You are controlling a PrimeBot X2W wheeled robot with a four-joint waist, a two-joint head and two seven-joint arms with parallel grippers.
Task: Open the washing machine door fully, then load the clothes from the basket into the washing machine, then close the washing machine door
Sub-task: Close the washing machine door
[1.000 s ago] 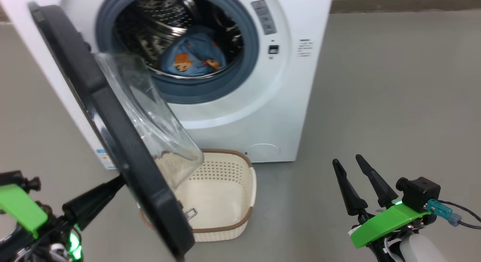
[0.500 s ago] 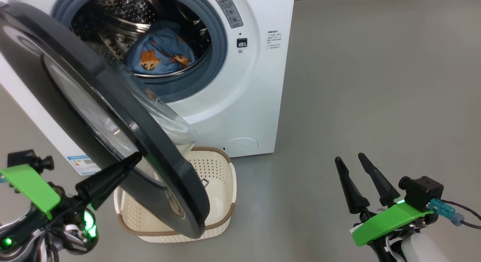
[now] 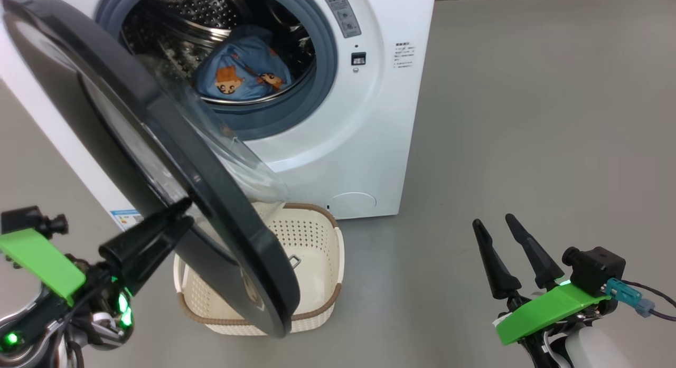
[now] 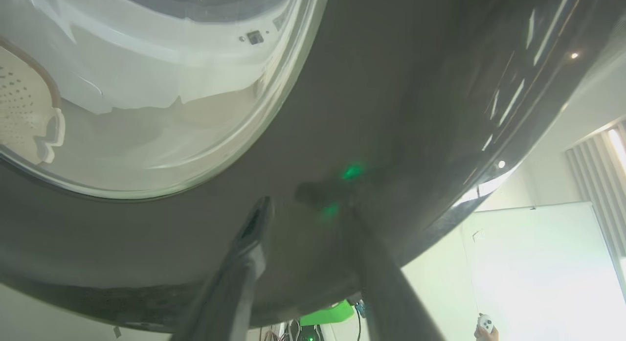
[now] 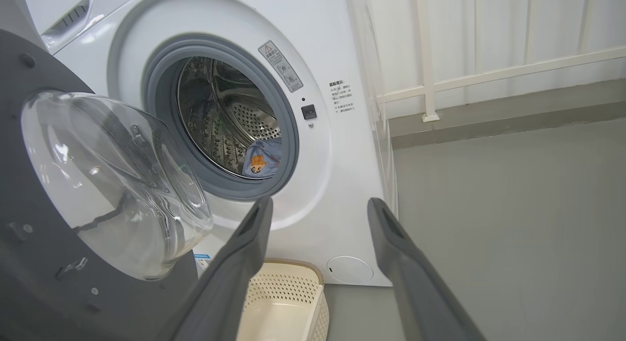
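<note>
Your left end effector point(image 3: 183, 212), fingers spread, touches the washing machine door point(image 3: 132, 125); right end effector point(image 3: 494, 223) sits spread lower right.

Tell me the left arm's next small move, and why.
Probably back away from the open washing machine door with the left gripper: its fingertips are at the door's glossy outer face, the clothes lie in the drum, and the basket looks empty.

A bare, lab-like test room: the washing machine point(image 3: 369, 146) stands alone on a plain grey floor point(image 3: 528, 120), with white curtains point(image 5: 489, 28) and a white rail point(image 5: 423, 62) behind it. A large white board point(image 4: 538, 272) and blinds point(image 4: 594, 184) are nearby.
</note>
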